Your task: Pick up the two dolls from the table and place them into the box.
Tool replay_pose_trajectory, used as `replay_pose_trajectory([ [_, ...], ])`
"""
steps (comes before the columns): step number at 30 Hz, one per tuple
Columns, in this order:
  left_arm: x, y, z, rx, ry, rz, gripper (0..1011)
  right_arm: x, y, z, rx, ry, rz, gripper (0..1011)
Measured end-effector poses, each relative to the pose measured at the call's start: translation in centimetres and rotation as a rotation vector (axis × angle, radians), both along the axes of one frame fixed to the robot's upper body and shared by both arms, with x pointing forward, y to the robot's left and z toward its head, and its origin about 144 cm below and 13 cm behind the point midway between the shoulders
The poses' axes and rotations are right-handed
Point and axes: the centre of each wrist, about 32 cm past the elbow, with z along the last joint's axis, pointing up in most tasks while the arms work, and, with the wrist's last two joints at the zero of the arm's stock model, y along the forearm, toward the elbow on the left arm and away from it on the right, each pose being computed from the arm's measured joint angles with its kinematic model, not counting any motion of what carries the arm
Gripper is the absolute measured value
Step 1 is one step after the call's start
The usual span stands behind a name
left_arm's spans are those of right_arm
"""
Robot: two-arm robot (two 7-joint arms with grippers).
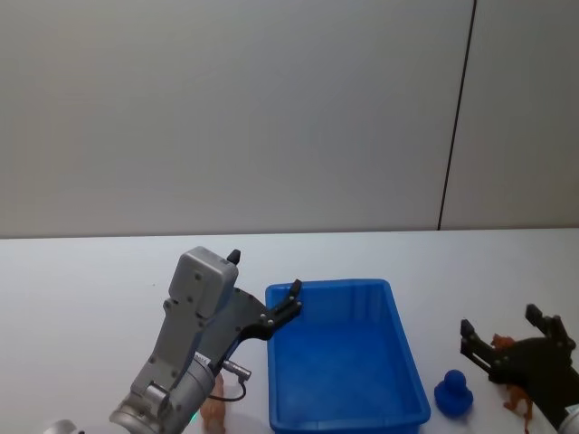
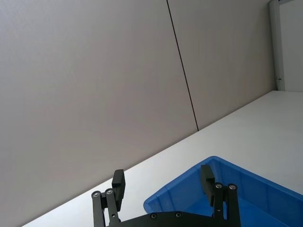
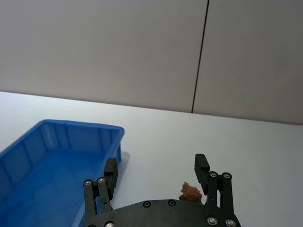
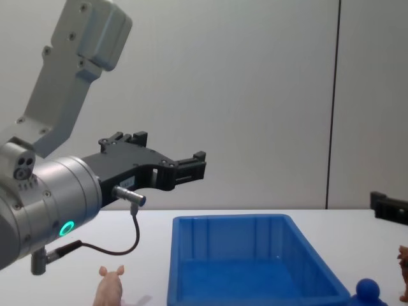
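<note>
**Head view:** The box [image 1: 404, 336] sits mid-table and its inside is bare blue, with no toy in it. The left gripper [image 1: 264, 276] is raised by the box's left side, claw spread wide and holding nothing. The pale pink pig [image 1: 214, 413] stands on the table [image 1: 81, 289] just left of the box, partly hidden by the left arm. To the right of the box the blue toy [image 1: 454, 394] is on the table, with the brown animal [image 1: 516, 396] just beside it. The right gripper [image 1: 500, 324] is over the brown animal with its claw wide open. The animal's head shows between the fingers, not clamped.

**Left wrist view:** The fingers [image 2: 118, 184] are far apart with nothing between them. A corner of the box [image 2: 255, 182] lies beyond, and what shows of it is empty.

**Right wrist view:** The claw is fully open. The top of the brown animal [image 3: 190, 191] pokes up between the fingers, nearer one of them. I cannot tell whether it touches. The box [image 3: 85, 126] is off to the side with a bare floor.

**Chest view:** The left gripper hangs high over the box's left edge, empty. The pig [image 4: 109, 287] is on the table left of the box [image 4: 229, 220]. The blue toy [image 4: 368, 290] and the brown animal [image 4: 403, 268] stand on the table to the box's right. One right-gripper finger [image 4: 389, 207] shows above the animal, apart from it.

**Progress, as I judge it:** None of the two dolls is placed yet.
- The right arm looks lined up for the first pick. It has yet to lower, close on the animal and carry it to the box.
- The pig is untouched and probably falls to the left gripper.
</note>
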Motion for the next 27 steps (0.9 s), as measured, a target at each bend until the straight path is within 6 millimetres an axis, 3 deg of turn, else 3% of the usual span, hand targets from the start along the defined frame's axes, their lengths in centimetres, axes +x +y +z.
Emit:
replay_pose_trajectory([
  [27,0.0,0.0,0.0,0.0,0.0,0.0,1001,1.2,-2.6,-3.9,-0.076,0.169,-0.094,1001],
])
